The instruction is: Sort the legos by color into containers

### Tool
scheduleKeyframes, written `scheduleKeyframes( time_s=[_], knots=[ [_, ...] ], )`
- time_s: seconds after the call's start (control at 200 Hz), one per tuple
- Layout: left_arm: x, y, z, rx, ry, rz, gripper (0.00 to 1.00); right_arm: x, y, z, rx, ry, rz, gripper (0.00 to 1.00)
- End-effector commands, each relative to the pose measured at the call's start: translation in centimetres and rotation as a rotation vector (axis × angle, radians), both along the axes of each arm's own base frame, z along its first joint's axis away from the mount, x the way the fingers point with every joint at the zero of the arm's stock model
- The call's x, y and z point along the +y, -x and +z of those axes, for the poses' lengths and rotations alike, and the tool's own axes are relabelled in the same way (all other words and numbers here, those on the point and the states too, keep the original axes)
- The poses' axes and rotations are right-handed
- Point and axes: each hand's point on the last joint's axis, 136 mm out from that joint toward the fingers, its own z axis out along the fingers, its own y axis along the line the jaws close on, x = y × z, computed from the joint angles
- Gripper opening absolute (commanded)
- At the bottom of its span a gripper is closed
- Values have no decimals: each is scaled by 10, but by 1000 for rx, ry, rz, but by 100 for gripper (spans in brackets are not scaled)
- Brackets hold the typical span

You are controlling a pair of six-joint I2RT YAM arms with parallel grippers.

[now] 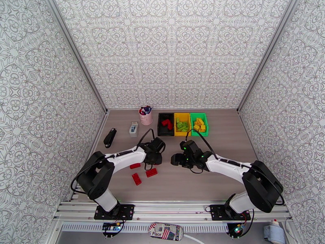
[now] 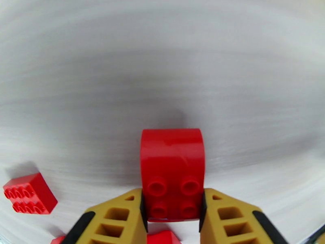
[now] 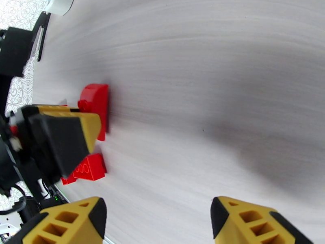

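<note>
- Gripping red lego (image 2: 172, 159) with left end effector (image 2: 172, 202), seemingly by one end only; could swivel loose during lift.
- Holding right end effector (image 3: 158, 218) open, empty.

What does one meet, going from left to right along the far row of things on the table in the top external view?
Black oblong plastic object → small white-and-blue box → pink cup of pens → black plastic bin → yellow plastic bin → green plastic bin.
</note>
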Motion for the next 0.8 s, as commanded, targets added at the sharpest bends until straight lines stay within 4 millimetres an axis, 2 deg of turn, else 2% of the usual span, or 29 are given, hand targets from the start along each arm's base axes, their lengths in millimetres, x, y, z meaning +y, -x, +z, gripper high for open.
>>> scheduleKeyframes(
  time_s=[0.0, 0.14, 0.365, 0.485, 0.57, 0.695, 0.795],
  knots=[
    [-16, -28, 41, -84, 153, -10, 32, 3, -13, 27, -50, -35, 2, 72],
    [-17, -62, 68, -136, 245, 5, 32, 3, -26, 43, -75, -58, -4, 72],
    [-22, -134, 113, -229, 327, 26, 32, -4, -41, 63, -98, -86, -28, 72],
    [-28, -175, 122, -260, 340, 39, 35, -8, -45, 69, -103, -102, -43, 72],
    [-30, -200, 126, -270, 349, 55, 42, -12, -46, 72, -106, -104, -51, 73],
    [-35, -218, 132, -291, 357, 54, 59, -18, -43, 72, -104, -89, -58, 75],
    [-36, -212, 141, -311, 342, 42, 67, -24, -39, 68, -102, -69, -60, 77]
  ],
)
